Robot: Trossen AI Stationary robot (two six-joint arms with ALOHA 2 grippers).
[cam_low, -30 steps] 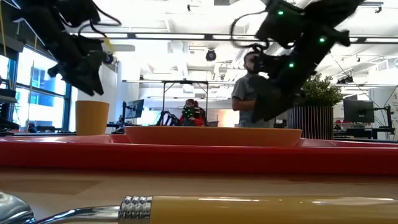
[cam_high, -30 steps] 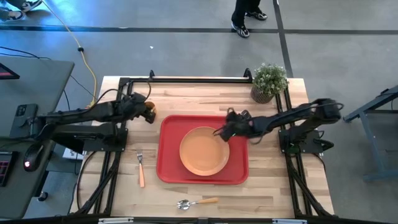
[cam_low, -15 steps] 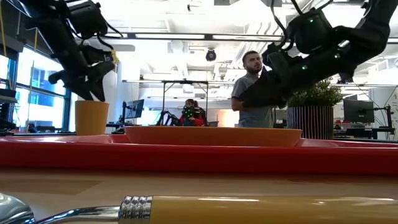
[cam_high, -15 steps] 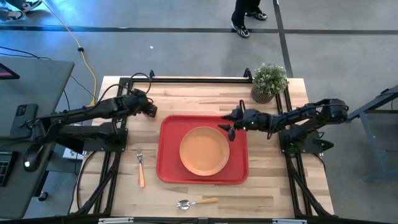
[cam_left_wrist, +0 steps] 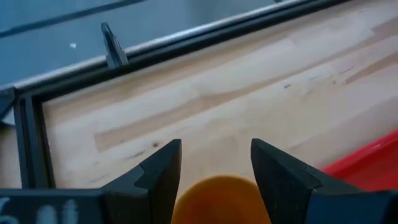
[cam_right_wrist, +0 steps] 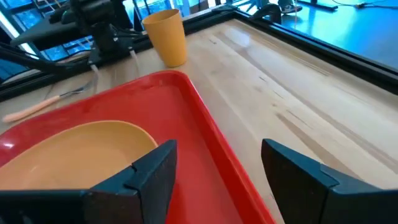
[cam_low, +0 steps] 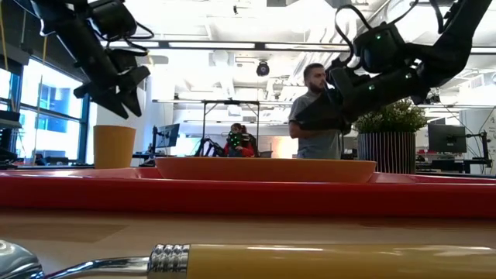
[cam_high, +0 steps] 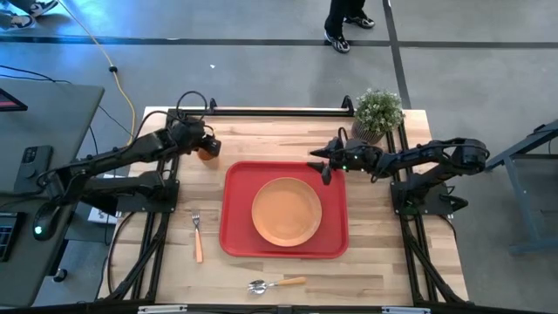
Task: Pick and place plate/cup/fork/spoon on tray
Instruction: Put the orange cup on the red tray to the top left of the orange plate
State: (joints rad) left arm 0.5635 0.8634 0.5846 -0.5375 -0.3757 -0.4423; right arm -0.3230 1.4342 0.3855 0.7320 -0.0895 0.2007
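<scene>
The orange plate [cam_high: 286, 212] lies flat in the red tray [cam_high: 235, 237] at the table's middle. The orange-tan cup [cam_high: 207, 154] stands upright on the wood beyond the tray's far left corner. My left gripper [cam_high: 210, 147] is open just above the cup [cam_left_wrist: 221, 200], one finger to each side, touching nothing. My right gripper [cam_high: 324, 167] is open and empty over the tray's far right corner [cam_right_wrist: 180, 81]. The fork [cam_high: 197, 236] lies on the table left of the tray. The spoon [cam_high: 275, 284] lies near the front edge.
A potted plant [cam_high: 377, 115] stands at the table's far right corner. A black metal frame [cam_high: 261, 111] runs along the far edge, just behind the cup. Bare wood lies to the right of the tray. A person [cam_low: 311, 93] stands in the room beyond the table.
My right gripper has drawn back from the plate's far right rim, rising and going toward the table's far right; the plate stays flat in the tray. My left gripper has shifted a little toward the far edge, staying above the cup.
</scene>
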